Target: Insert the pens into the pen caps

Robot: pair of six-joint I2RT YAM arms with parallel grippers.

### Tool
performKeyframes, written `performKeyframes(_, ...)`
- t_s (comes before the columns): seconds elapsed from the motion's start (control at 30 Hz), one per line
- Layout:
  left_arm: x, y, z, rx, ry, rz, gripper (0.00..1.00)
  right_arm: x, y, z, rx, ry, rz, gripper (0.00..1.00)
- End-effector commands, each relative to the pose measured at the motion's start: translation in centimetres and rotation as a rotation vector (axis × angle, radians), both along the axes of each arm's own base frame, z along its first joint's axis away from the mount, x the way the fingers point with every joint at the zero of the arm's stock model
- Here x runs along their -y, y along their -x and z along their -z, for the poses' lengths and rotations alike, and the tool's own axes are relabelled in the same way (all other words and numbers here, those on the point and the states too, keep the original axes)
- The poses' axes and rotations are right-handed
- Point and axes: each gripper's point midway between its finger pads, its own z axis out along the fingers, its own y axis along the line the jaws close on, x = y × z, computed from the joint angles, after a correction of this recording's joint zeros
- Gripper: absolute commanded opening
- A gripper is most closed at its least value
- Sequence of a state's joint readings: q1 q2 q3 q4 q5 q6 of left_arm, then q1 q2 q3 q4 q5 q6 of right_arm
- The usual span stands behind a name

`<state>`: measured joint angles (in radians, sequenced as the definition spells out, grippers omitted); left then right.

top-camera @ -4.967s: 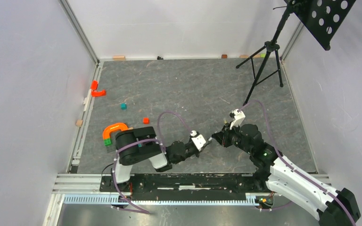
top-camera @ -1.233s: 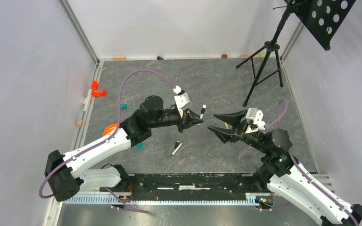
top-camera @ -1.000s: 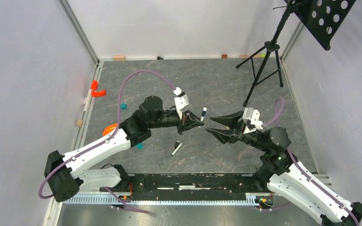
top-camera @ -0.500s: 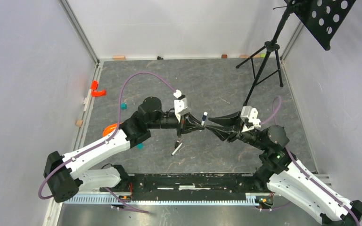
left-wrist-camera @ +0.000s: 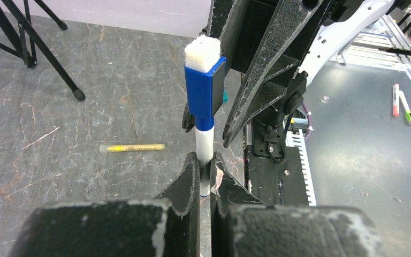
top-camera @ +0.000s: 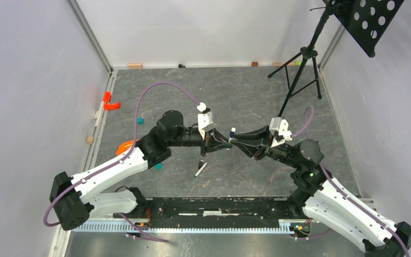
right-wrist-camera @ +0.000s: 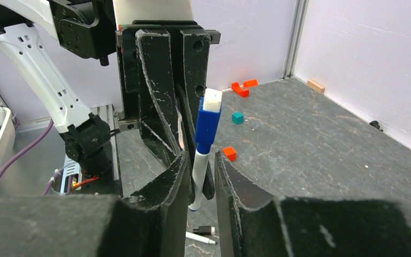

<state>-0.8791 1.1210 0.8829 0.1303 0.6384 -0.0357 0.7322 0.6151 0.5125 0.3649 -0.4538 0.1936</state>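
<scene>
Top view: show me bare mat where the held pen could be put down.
Free: the far mat left of the tripod; also the near strip right of the loose pen. Crowded: the centre around the held pen, and the left edge with red blocks.

At the centre of the top view, our left gripper (top-camera: 222, 141) and right gripper (top-camera: 236, 142) meet tip to tip over the bench (top-camera: 192, 91). The held pen (left-wrist-camera: 204, 147) stands pinched in the left gripper, its cap (left-wrist-camera: 204, 91) on top, between the right gripper's parted fingers. A second pen (top-camera: 200, 169) lies just below them; a third pen (left-wrist-camera: 132, 147) lies left in the left wrist view. The tripod (top-camera: 306, 52) stands upper right.
</scene>
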Motion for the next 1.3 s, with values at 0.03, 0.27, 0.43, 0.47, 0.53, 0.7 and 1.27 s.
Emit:
performKeyframes(0.03, 0.0, 0.2, -1.2, 0.049, 0.04, 0.022, 0.02, -0.2, 0.6, -3.0, 0.048, -0.077, -0.034, 0.27)
performKeyframes(0.27, 0.0, 0.0, -0.9, 0.055, 0.034, 0.014, 0.02, -0.8, 0.7, -2.4, 0.026, -0.091, -0.068, 0.17)
performKeyframes(0.43, 0.1, -0.1, -0.6, 0.052, 0.025, 0.012, 0.02, -1.0, 0.4, -1.9, 0.009, -0.08, -0.068, 0.11)
performKeyframes(0.47, 0.1, 0.0, -0.6, 0.053, 0.025, 0.013, 0.02, -1.0, 0.3, -1.7, 0.001, -0.075, -0.063, 0.12)
performKeyframes(0.53, 0.1, 0.0, -0.6, 0.055, 0.025, 0.011, 0.02, -1.0, 0.0, -1.4, -0.008, -0.065, -0.047, 0.23)
performKeyframes(0.7, 0.0, -0.1, -0.6, 0.056, 0.025, 0.008, 0.02, -0.9, -0.3, -1.0, -0.017, -0.059, -0.028, 0.29)
performKeyframes(1.27, -0.8, -2.3, -0.9, 0.083, 0.017, -0.135, 0.99, 1.5, -3.6, -0.4, -0.063, -0.01, 0.208, 0.0)
